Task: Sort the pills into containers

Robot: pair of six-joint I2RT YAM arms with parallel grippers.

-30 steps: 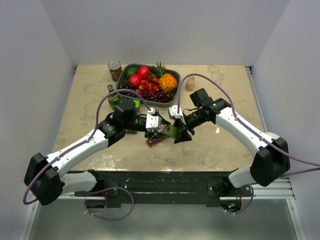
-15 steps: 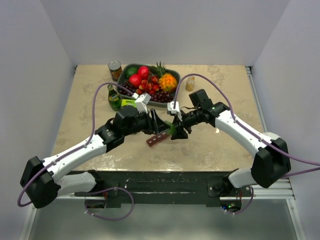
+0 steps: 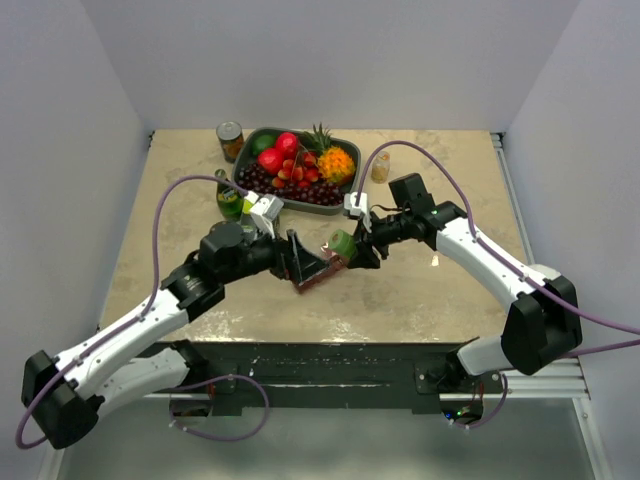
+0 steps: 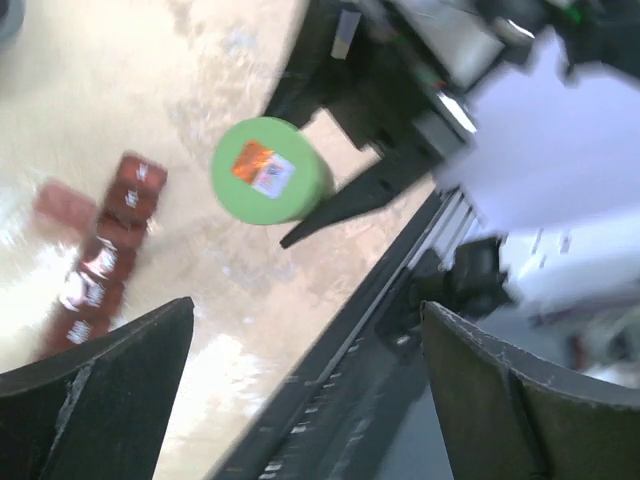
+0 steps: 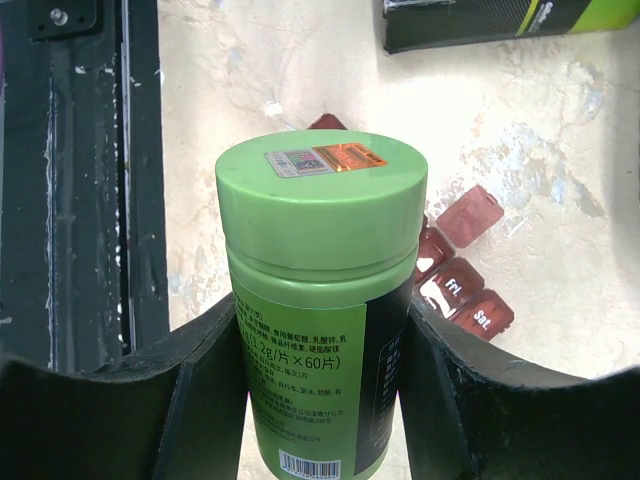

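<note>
A green pill bottle (image 5: 320, 300) with its green cap on is gripped between the fingers of my right gripper (image 5: 320, 320) and held above the table (image 3: 342, 243). No loose pills are in view. The containers, a dark red organiser strip (image 3: 320, 275), lie on the table just under the bottle. Day-labelled lids (image 5: 465, 290) show beside it, and one lid stands open. My left gripper (image 3: 308, 262) is wide open and empty, just left of the strip. In the left wrist view the bottle's cap (image 4: 270, 170) faces the open left gripper (image 4: 310, 400), with the strip (image 4: 105, 260) at the left.
A dark tray (image 3: 262, 132) of fruit stands at the back centre, with a tin can (image 3: 230, 140) to its left, a small jar (image 3: 380, 167) to its right and a green glass bottle (image 3: 228, 198) in front. A black-and-green box (image 5: 500, 20) lies beyond the strip.
My left gripper has gone from half open beside the bottle to wide open and has drawn back left. My right gripper still holds the bottle and has shifted slightly back.
</note>
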